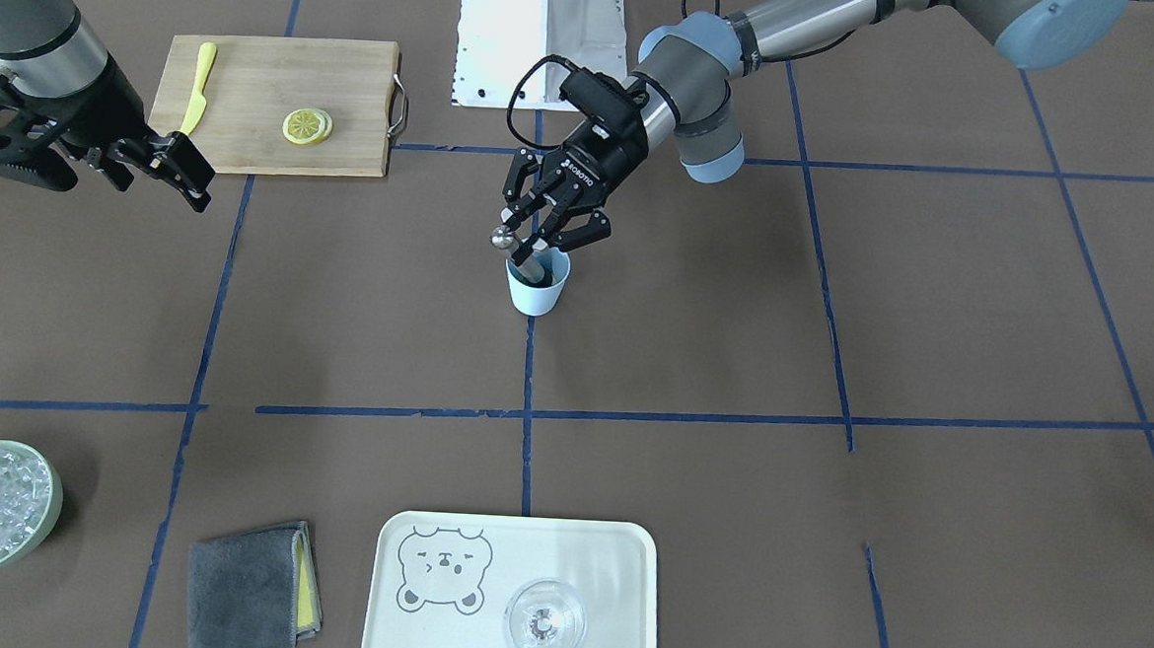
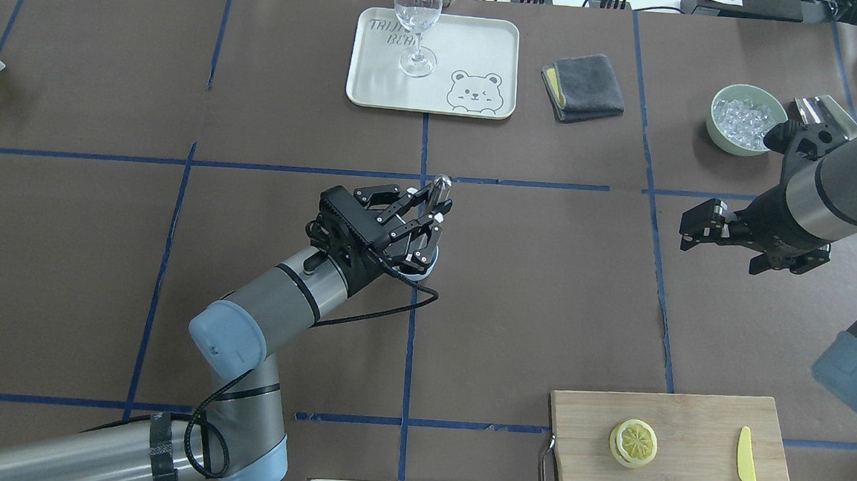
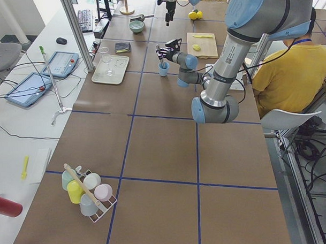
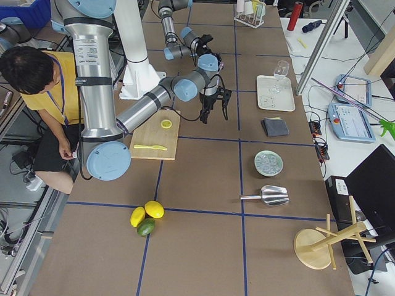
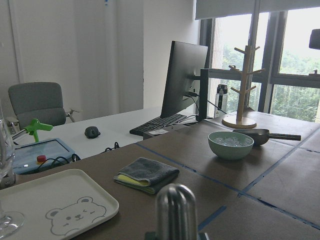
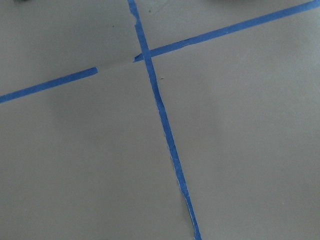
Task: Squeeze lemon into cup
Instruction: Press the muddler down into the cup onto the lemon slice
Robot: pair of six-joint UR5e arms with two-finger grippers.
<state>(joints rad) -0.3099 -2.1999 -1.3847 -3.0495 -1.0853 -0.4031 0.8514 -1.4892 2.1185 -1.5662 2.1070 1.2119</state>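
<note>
From across the table we see a flat top (image 1: pixel 835 308) covered in matte brown paper and marked into squares by blue tape (image 1: pixel 530 381). The left gripper (image 1: pixel 545 241) is clamped round a smooth metal rod (image 1: pixel 504 240) with a rounded knob. The rod slants down into the cup (image 1: pixel 539 297), small, tapered and pale blue, which stands on a tape line near the middle. Its inside is dark, so we cannot tell whether the lemon lies in it. The right gripper (image 1: pixel 115 179) hangs over bare paper with its fingers spread wide, holding nothing. Beside it lies a wooden board (image 1: pixel 254 80) with a wire handle, bearing a yellow plastic knife (image 1: pixel 197 87) and a stack of yellow slices (image 1: pixel 308 126). On the near side are a cream tray (image 1: pixel 614 563) with a bear drawing, a clear glass (image 1: pixel 545 623) standing on it, a folded grey cloth (image 1: pixel 245 588) and a pale-green bowl (image 1: pixel 50 531) of ice.

From overhead, the left gripper covers most of the cup, and only a sliver of its rim shows.

The left-end view shows a wire rack (image 3: pixel 88 197) of pastel cups and a person (image 3: pixel 288 73) in a yellow shirt seated beside the robot.

The right-end view adds whole citrus fruit (image 4: pixel 146 217), a metal scoop (image 4: pixel 271 195) and a wooden mug tree (image 4: pixel 327 243).

The left wrist camera looks out on white walls, a grey chair (image 5: pixel 35 102), a dark monitor (image 5: pixel 182 80) and tall windows with greenery.

The right wrist camera shows only paper and crossing tape.
</note>
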